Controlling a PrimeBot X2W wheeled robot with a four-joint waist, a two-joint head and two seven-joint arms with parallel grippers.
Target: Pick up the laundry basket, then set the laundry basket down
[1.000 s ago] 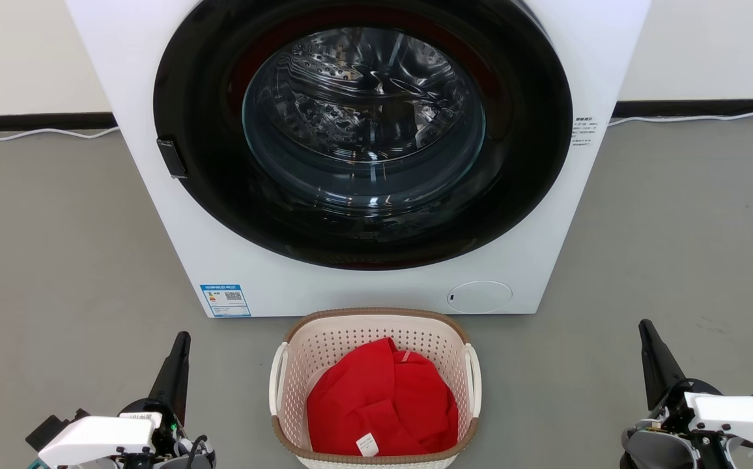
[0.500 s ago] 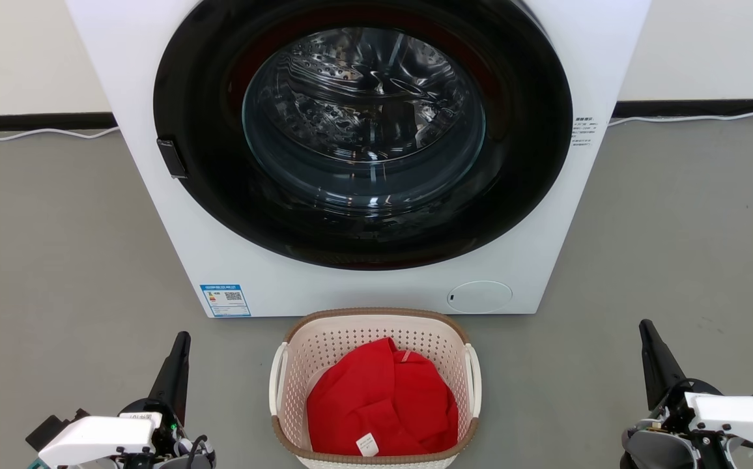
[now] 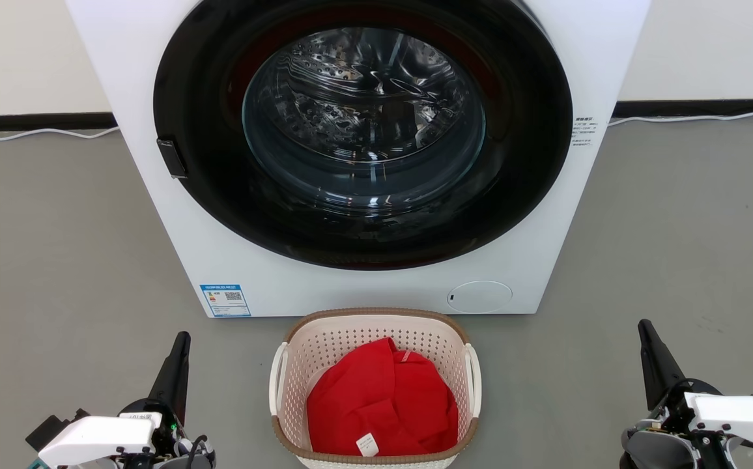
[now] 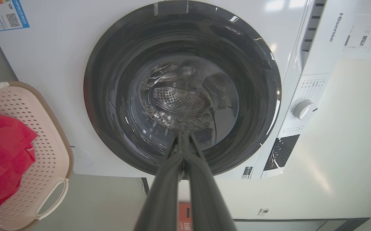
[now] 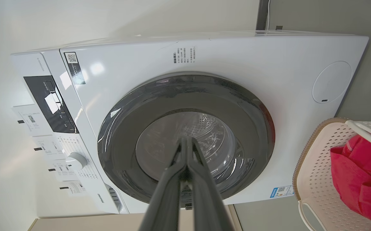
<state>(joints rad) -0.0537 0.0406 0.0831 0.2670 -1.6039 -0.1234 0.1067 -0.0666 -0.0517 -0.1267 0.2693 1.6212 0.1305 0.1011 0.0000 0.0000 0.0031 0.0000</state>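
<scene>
Nothing has moved; the laundry basket [image 3: 363, 333] rests lower centre, between left gripper [image 3: 182, 337] and right gripper [image 3: 645, 327], both pressed together, empty; pre-lift or set down.

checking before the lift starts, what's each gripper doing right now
left gripper: jaws closed, holding nothing, clear of the laundry basket
right gripper: jaws closed, holding nothing

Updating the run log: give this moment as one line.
laundry basket: on floor, ungrasped | left gripper: shut, apart | right gripper: shut, apart
</scene>
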